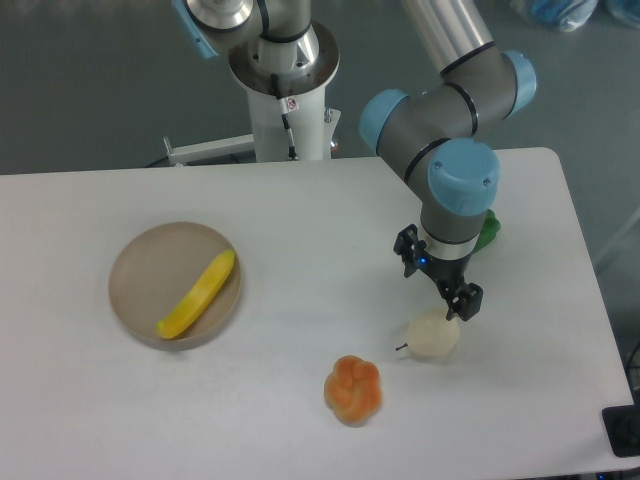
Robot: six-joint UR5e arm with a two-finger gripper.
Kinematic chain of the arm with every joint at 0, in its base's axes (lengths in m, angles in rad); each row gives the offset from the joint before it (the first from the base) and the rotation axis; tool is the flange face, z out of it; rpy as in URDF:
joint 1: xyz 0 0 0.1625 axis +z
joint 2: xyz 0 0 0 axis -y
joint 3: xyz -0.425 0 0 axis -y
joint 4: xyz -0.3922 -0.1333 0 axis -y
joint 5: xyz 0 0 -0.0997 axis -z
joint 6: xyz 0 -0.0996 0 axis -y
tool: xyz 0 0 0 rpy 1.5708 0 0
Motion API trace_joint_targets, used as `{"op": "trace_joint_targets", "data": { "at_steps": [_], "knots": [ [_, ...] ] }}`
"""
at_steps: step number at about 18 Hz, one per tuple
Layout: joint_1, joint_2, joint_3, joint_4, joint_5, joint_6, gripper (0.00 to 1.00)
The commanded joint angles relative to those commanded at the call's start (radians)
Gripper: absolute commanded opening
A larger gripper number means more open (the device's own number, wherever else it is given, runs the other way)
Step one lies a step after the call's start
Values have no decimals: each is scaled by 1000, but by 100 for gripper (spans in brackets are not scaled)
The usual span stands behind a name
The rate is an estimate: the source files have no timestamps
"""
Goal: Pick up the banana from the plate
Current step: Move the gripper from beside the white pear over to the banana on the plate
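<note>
The bright yellow banana (197, 294) lies slantwise on the right half of the round beige plate (150, 270), at the left of the white table. My gripper (437, 274) hangs far to the right of the plate, just above and behind the pale cream pear (433, 336). Its two black fingers are spread apart with nothing between them.
A lumpy orange fruit (353, 389) sits near the front edge, left of the pear. A green object (487, 232) is partly hidden behind my wrist. The arm's base column (287, 95) stands at the back edge of the table.
</note>
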State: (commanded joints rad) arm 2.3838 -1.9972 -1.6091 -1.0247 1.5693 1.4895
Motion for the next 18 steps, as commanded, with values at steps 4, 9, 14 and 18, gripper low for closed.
{"op": "trace_joint_targets", "data": {
  "at_steps": [4, 9, 14, 18],
  "knots": [
    [-8, -2, 2, 0, 0, -41, 100],
    [-83, 15, -3, -6, -23, -179, 100],
    [-234, 52, -41, -3, -52, -417, 100],
    [-397, 68, -87, 6, -83, -607, 100]
  ]
}}
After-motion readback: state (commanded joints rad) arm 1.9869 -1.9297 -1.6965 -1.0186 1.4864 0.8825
